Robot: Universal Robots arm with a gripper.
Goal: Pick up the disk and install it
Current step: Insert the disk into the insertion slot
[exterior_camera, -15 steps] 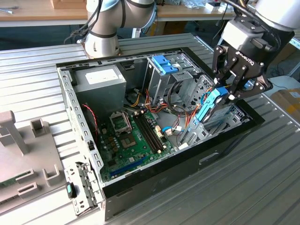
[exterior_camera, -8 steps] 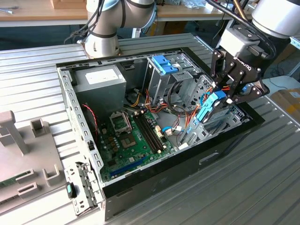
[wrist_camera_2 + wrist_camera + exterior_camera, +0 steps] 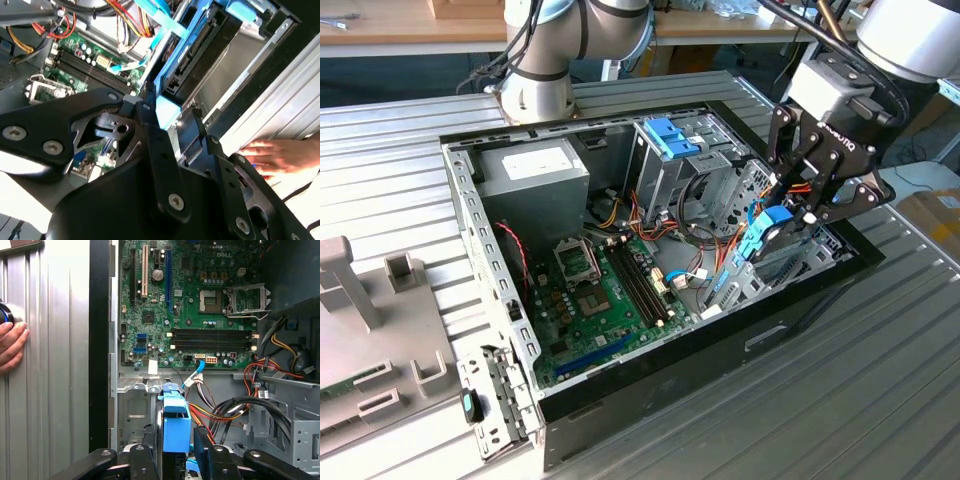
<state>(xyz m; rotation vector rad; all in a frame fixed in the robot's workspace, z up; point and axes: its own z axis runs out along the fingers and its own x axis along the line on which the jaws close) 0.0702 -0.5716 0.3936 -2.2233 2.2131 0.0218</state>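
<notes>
Black end effector (image 3: 175, 442) links sat closest, clamped narrow on the disk (image 3: 176, 422) by its light-blue carrier. You held the disk on edge over the open computer case (image 3: 478, 228), at its corner toward the exterior view's right, beside the green motherboard (image 3: 610, 292). A person's hand (image 3: 11, 346) lay on the ribbed counter (image 3: 50, 400) outside the case.

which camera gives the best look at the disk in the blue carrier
The second wrist view: the flat hard disk in its light-blue plastic carrier shows its long edge and rail close up. The first wrist view shows its blue handle end-on in the tool; the exterior view, a small blue patch.
</notes>
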